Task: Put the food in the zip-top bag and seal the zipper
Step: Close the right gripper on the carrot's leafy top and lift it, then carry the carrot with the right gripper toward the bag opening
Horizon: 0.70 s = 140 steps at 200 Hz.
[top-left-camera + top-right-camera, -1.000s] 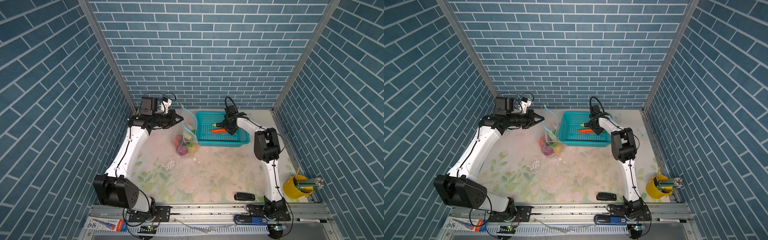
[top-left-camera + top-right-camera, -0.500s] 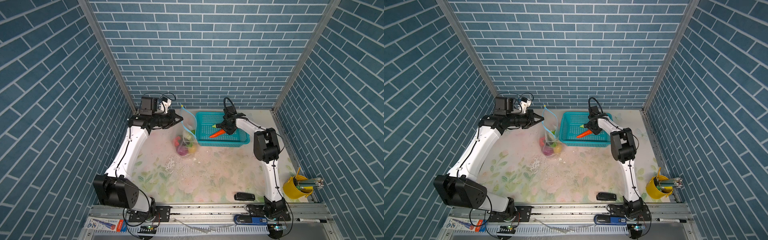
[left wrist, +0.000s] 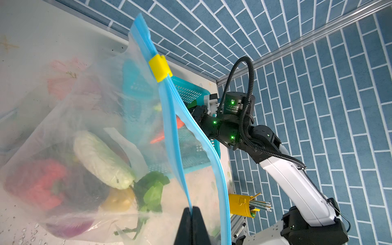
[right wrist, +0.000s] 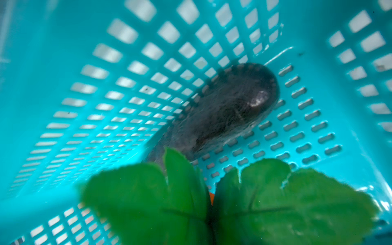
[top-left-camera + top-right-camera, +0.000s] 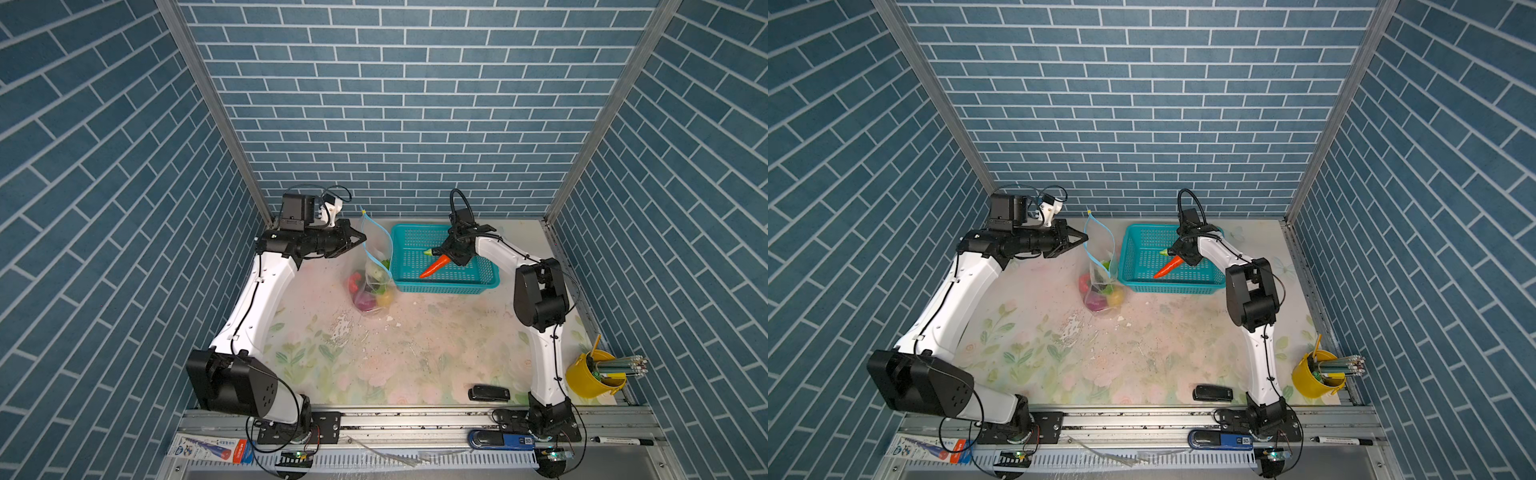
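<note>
Pinched tight in the left hand: the zipper of the zip-top bag, upright at 11 o'clock on the counter — mouth gaping, red piece, white piece and leafy greens inside. Gripped by its green top in the partly closed right hand: the orange carrot, tip tilted toward 7 o'clock over the teal basket — at 3 o'clock of the bag. Lying in the basket: dark eggplant.

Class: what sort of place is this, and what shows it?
Probably a robot test cell, not a kitchen: a white-and-black left arm and right arm mounted on a grey metal rail, brick-patterned blue panels as walls, and plastic toy vegetables in a clear zip-top bag.
</note>
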Each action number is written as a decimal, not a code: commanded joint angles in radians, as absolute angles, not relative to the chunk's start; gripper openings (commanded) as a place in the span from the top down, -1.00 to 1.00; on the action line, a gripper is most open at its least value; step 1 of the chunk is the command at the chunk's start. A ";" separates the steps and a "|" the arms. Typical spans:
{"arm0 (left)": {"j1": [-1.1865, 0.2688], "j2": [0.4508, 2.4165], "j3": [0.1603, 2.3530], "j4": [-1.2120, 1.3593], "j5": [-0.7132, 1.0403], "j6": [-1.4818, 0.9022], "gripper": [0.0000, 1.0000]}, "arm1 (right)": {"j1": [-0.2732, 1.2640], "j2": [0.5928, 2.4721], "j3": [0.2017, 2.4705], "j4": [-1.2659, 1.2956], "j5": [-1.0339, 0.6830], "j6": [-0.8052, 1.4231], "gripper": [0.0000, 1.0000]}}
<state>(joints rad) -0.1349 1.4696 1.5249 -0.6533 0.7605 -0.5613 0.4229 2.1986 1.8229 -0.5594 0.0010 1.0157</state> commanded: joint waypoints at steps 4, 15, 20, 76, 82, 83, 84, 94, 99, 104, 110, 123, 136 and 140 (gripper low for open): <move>-0.127 1.447 1.516 -0.656 0.758 -0.557 1.00 | 0.431 2.114 1.790 -0.549 0.045 0.959 0.14; -0.127 1.449 1.516 -0.655 0.759 -0.558 1.00 | 0.434 2.098 1.779 -0.540 0.051 0.952 0.14; -0.127 1.450 1.516 -0.655 0.759 -0.560 1.00 | 0.433 2.090 1.772 -0.532 0.050 0.948 0.14; -0.128 1.456 1.516 -0.649 0.756 -0.566 1.00 | 0.441 2.055 1.756 -0.506 0.061 0.893 0.19; -0.129 1.455 1.514 -0.647 0.757 -0.567 1.00 | 0.441 2.057 1.755 -0.503 0.058 0.890 0.21; -0.129 1.456 1.514 -0.648 0.757 -0.567 1.00 | 0.440 2.057 1.756 -0.502 0.057 0.889 0.21; -0.128 1.456 1.514 -0.648 0.758 -0.567 1.00 | 0.441 2.057 1.755 -0.503 0.056 0.889 0.21; -0.128 1.454 1.514 -0.648 0.756 -0.567 1.00 | 0.442 2.060 1.755 -0.496 0.049 0.884 0.23; -0.129 1.454 1.513 -0.649 0.756 -0.567 1.00 | 0.442 2.062 1.756 -0.493 0.046 0.882 0.24; -0.128 1.454 1.513 -0.649 0.756 -0.567 1.00 | 0.443 2.065 1.757 -0.491 0.046 0.881 0.24; -0.128 1.454 1.513 -0.648 0.756 -0.566 1.00 | 0.443 2.068 1.760 -0.491 0.044 0.879 0.25; -0.128 1.453 1.514 -0.649 0.755 -0.567 1.00 | 0.444 2.074 1.764 -0.491 0.039 0.876 0.25; -0.129 1.456 1.514 -0.652 0.753 -0.567 1.00 | 0.448 2.069 1.769 -0.488 0.038 0.864 0.25; -0.129 1.456 1.514 -0.652 0.753 -0.566 1.00 | 0.448 2.067 1.770 -0.489 0.038 0.859 0.25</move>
